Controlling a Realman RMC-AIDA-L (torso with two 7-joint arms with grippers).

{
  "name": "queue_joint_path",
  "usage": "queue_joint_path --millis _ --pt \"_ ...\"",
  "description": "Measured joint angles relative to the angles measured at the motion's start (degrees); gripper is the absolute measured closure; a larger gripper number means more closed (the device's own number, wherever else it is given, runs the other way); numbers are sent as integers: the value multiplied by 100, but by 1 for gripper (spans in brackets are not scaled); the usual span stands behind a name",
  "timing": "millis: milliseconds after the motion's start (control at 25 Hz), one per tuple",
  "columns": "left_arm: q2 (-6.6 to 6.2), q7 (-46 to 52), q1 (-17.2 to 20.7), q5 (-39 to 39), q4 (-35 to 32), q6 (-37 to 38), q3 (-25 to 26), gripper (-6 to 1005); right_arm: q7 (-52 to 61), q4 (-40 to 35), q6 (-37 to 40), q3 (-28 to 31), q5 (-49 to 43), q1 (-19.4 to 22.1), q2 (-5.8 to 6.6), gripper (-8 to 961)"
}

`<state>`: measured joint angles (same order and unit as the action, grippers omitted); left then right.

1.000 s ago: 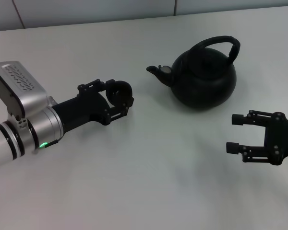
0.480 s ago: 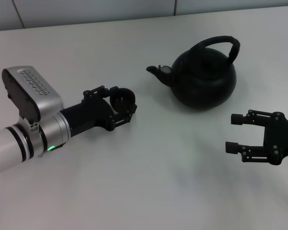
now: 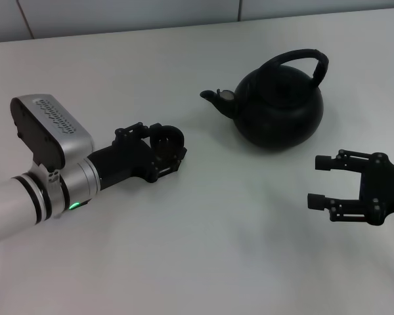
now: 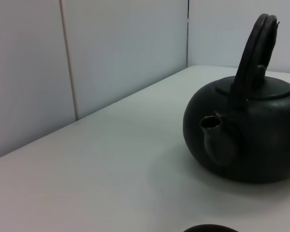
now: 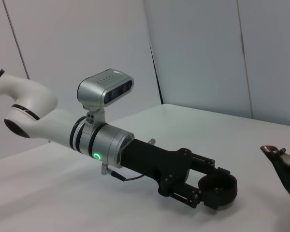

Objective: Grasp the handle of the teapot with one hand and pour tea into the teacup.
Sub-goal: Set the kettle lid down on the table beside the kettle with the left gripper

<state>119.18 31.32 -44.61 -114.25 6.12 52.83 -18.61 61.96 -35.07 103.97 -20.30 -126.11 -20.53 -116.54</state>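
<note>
The round black teapot [image 3: 279, 108] stands at the back right of the table, its spout [image 3: 213, 97] pointing toward my left arm. Its arched handle [image 3: 305, 60] rises free over the lid. My left gripper [image 3: 171, 149] is shut on the small black teacup [image 3: 169, 138], low over the table, a short way from the spout. The right wrist view shows the same grip on the teacup [image 5: 221, 187]. In the left wrist view the teapot [image 4: 246, 140] stands at the right and the teacup's rim [image 4: 210, 228] just shows. My right gripper [image 3: 318, 181] hangs open and holds nothing, nearer than the teapot.
A bare white table [image 3: 217, 249] spreads around everything. Grey wall panels [image 3: 118, 13] rise behind its far edge.
My left arm has lowered and swung slightly right, carrying the teacup down toward the table. The teapot and the right gripper have not moved.
</note>
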Motion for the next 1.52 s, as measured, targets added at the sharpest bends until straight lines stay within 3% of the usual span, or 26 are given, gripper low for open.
queue_joint_path --millis 320,1000,1520 --pt "0 -282 -4 7 196 -208 231 309 0 0 0 0 -1 -15 8 169" --pt "0 -204 -13 -1 223 -250 256 190 0 0 0 0 -1 -40 9 169" --pt "-11 -201 105 -1 159 229 312 129 0 0 -14 0 -1 -39 9 168"
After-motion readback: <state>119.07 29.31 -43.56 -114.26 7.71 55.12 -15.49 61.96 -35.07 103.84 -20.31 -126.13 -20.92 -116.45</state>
